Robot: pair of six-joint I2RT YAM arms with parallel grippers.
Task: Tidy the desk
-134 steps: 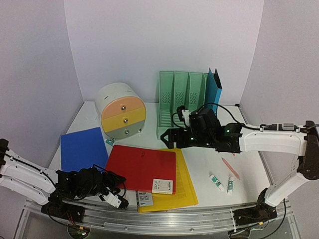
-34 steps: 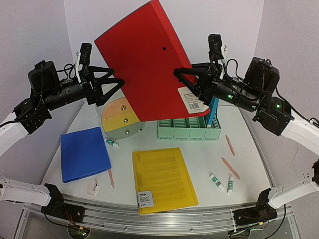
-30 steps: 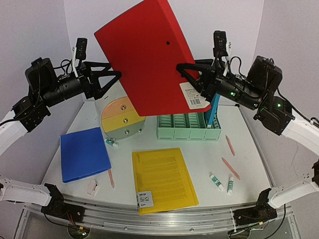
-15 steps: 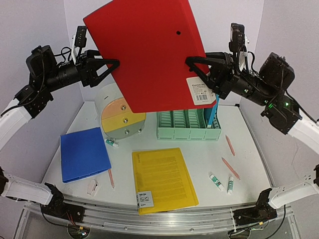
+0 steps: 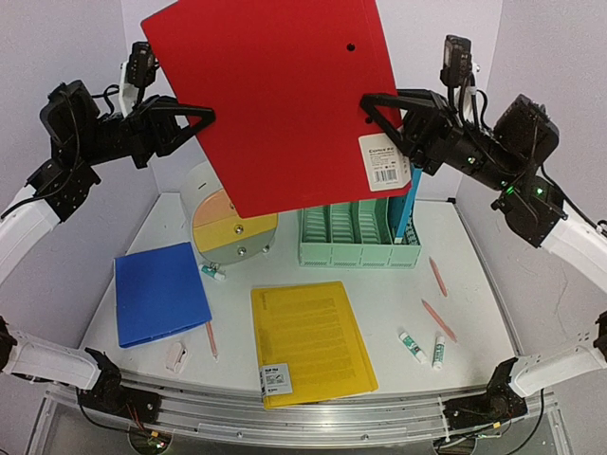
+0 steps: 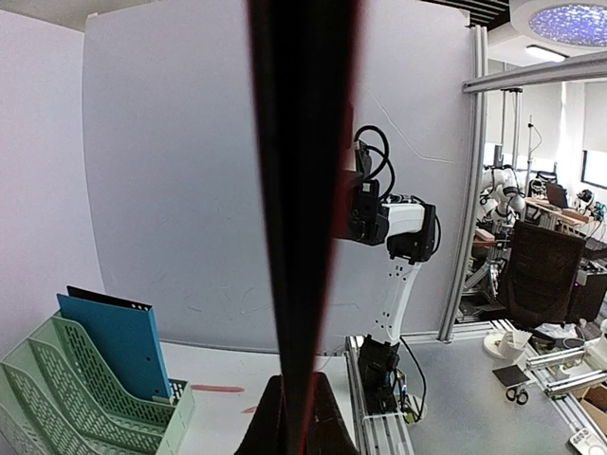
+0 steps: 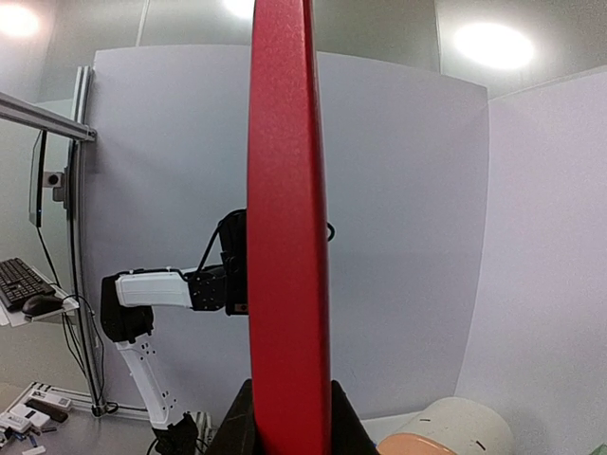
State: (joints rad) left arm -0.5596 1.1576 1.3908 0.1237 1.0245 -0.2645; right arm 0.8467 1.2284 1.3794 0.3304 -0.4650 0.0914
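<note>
The left end effector point(image 6: 296, 419) pinches a red folder point(image 6: 303, 190) edge-on, upright.

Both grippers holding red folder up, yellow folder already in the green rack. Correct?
No. The yellow folder lies flat on the desk; the green rack holds a teal folder. The left gripper and right gripper hold the red folder up. See top external.

Red folder point(image 5: 285, 95) aloft mid-scene; bare desk point(image 5: 379, 280) strip in front of green rack point(image 5: 356, 232).

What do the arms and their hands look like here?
The left arm and right arm match: white links, black joint housings, loose black cables. The left hand and right hand are black with triangular open-frame fingers. Small green lights glow on the right arm.
</note>
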